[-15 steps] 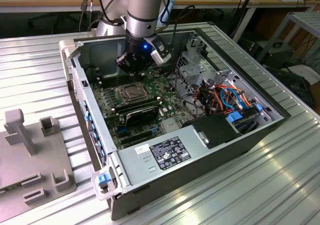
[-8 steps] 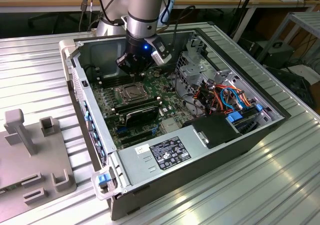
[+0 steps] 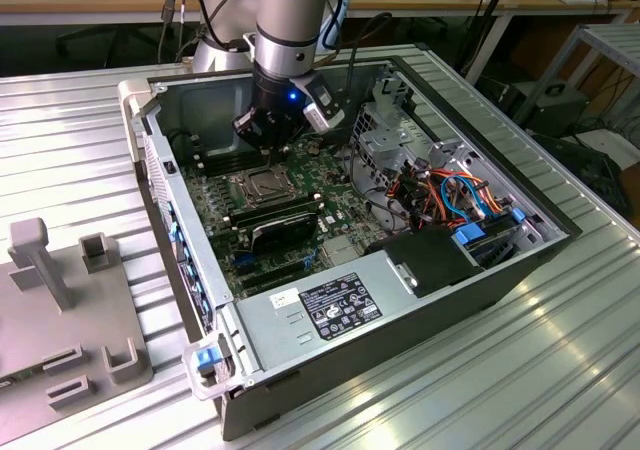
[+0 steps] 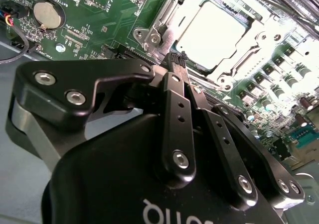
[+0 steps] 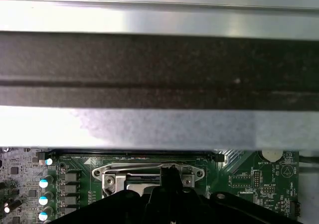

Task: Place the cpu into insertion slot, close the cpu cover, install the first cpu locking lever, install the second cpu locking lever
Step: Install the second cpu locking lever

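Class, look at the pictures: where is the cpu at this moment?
The cpu sits in the insertion slot on the green motherboard, under the closed cpu cover; in the second wrist view it lies just beyond the gripper.

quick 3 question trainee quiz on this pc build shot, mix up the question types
1. True or false: the cpu already lies in the insertion slot with the cpu cover down over it.
2. Multiple choice: the claw has its fingers (A) spread wide apart, (B) shut together, (C) clamped on a cable.
3. Short answer: in the exterior view, on which side of the motherboard is the bundle of orange and blue cables?

Key
1. True; the pale chip shows through the frame's window.
2. B
3. The exterior view's right.
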Controlling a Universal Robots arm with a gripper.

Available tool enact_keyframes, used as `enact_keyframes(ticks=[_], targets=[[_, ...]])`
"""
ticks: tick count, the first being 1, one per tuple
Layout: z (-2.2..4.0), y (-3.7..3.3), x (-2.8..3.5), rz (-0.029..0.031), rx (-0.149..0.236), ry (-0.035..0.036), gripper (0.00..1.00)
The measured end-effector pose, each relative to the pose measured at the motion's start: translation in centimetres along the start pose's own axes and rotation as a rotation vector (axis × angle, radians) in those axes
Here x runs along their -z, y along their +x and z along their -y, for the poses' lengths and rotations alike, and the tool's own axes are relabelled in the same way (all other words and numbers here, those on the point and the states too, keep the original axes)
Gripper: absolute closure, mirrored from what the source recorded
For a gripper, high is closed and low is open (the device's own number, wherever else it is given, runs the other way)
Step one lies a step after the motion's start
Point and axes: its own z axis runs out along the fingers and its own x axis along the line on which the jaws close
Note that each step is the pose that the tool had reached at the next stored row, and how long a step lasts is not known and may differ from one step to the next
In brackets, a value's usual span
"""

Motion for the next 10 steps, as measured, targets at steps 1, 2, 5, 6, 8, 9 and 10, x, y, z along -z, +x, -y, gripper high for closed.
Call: enact_keyframes(ticks=[1, 2, 5, 6, 8, 9, 10], targets=[[0.03, 0.0, 0.0, -0.0001, 0.0, 0.0001, 0.89], [0.07, 0.0, 0.01, -0.0001, 0.0, 0.0001, 0.89], [0.22, 0.0, 0.01, -0.0001, 0.0, 0.0, 0.89], [0.27, 0.0, 0.01, -0.0001, 0.0, 0.0001, 0.89], [0.29, 0.0, 0.0, 0.0, 0.0, 0.0, 0.89], [0.32, 0.0, 0.01, -0.0001, 0.0, 0.0, 0.89], [0.33, 0.0, 0.01, 0.0, 0.0, 0.0001, 0.89]])
